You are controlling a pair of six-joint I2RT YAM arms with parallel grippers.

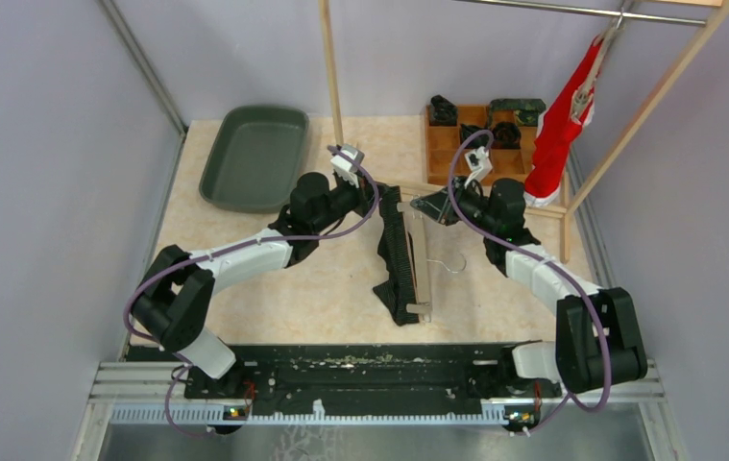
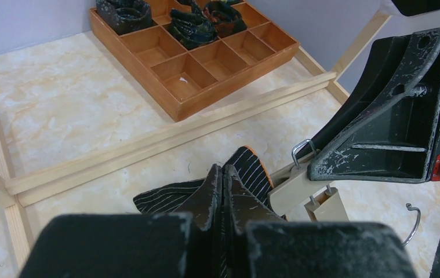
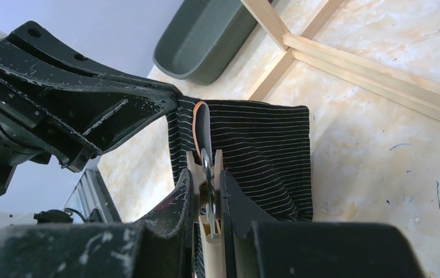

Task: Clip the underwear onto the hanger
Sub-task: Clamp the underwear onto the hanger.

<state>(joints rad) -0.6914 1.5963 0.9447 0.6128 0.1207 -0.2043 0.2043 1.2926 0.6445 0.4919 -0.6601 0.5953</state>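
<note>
While the underwear (image 1: 395, 259) stretches down mid-tabletop (image 1: 312, 298) beside the hanger (image 1: 422, 259), the left pincer (image 2: 223, 174) is clamped tight on its upper edge. The right pincer (image 3: 206, 182) squeezes the hanger's end clip (image 3: 210, 255), near the rack's base rail (image 2: 165, 136); the green tray (image 1: 253, 158) sits well apart.

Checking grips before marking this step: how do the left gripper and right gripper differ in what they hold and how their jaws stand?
The left gripper is shut on the black pinstriped cloth underwear; the right gripper is shut on the pale wooden hanger's clip. The left jaws press together on thin cloth; the right jaws stand slightly apart around the wood. Both meet at the hanger's far end.
</note>
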